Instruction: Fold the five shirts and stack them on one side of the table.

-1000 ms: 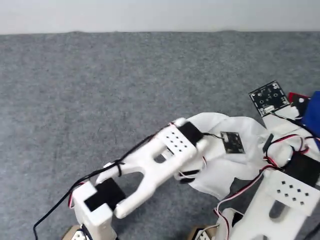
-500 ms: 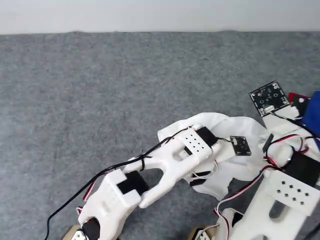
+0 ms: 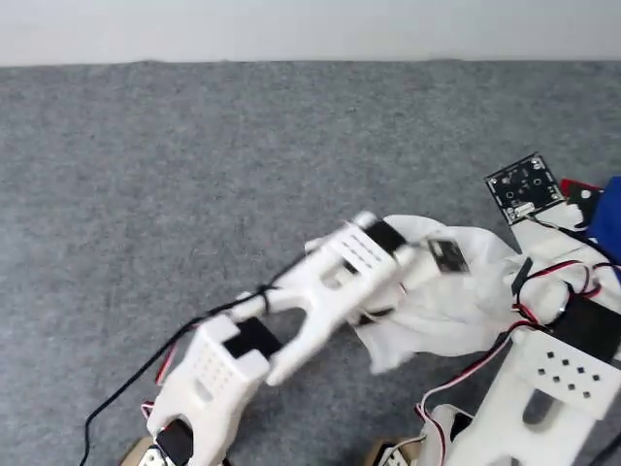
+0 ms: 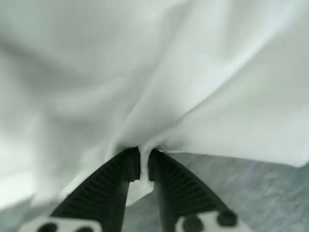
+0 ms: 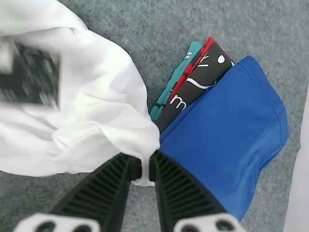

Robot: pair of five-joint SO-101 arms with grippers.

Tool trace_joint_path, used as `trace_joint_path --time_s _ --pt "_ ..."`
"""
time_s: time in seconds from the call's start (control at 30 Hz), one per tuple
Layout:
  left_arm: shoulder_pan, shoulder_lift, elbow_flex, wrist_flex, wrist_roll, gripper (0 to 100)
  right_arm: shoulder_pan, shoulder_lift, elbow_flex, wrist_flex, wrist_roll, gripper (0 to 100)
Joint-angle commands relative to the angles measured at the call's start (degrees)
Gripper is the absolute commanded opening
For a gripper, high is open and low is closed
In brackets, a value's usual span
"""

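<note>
A white shirt [image 3: 451,301] lies bunched at the right of the grey table, held up by both arms. My left gripper [image 4: 144,163] is shut on a fold of the white shirt [image 4: 159,87]; in the high view that arm [image 3: 330,286] stretches from the bottom left to the cloth. My right gripper [image 5: 145,170] is shut on the edge of the white shirt [image 5: 87,111], next to a stack of folded shirts: a blue one [image 5: 231,140] on top, with black [image 5: 203,77], red and teal layers under it.
The grey carpet-like table top [image 3: 194,175] stretches wide to the left and the back. The blue shirt's corner [image 3: 606,228] shows at the right edge. The right arm's body [image 3: 553,379] with its red and white cables fills the bottom right.
The left arm has moved slightly toward the back and lowered, closing its gripper on the white shirt. The right arm has stayed still.
</note>
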Motion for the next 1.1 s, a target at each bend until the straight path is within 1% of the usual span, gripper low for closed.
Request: trace_joint_path --time_s 0.0,0.17,0.3,0.4,0.5,0.6,0.73,0.83,1.0,1.07 --pt "-5.0 -7.2 -1.8 1.2 -4.7 1 -3.6 -0.5 -0.4 -0.5 -0.5 0.9" --pt "-10.5 -8.6 -1.7 1.0 -11.6 1 -9.8 0.0 1.2 -0.3 -0.6 0.9" --pt "-11.8 -8.4 -1.8 2.5 -14.5 2 -10.2 -0.1 5.7 -4.4 -0.6 0.9" --pt "-10.3 -8.3 -1.9 5.1 -14.7 2 -10.1 -0.4 7.7 -5.2 -0.5 0.9" --pt "-8.6 -8.9 -2.1 8.0 -14.7 7 -10.1 -0.5 8.1 -5.2 -0.4 0.9" --pt "-8.3 -11.3 -3.1 9.7 -14.7 10 -9.2 -0.5 8.0 -5.3 -0.4 0.9" --pt "-8.4 -16.9 -4.4 9.8 -14.6 10 -6.7 -0.5 7.9 -5.3 -0.3 0.9" --pt "-7.0 -20.3 -4.1 11.1 -14.5 10 -4.8 -0.5 7.9 -5.3 -0.3 0.9" --pt "-2.5 -23.3 2.1 11.1 -14.1 10 -3.9 -0.5 7.9 -5.3 -0.3 0.9" --pt "0.3 -23.8 5.9 11.1 -12.8 10 -3.9 -0.5 7.8 -5.3 -0.3 0.9"
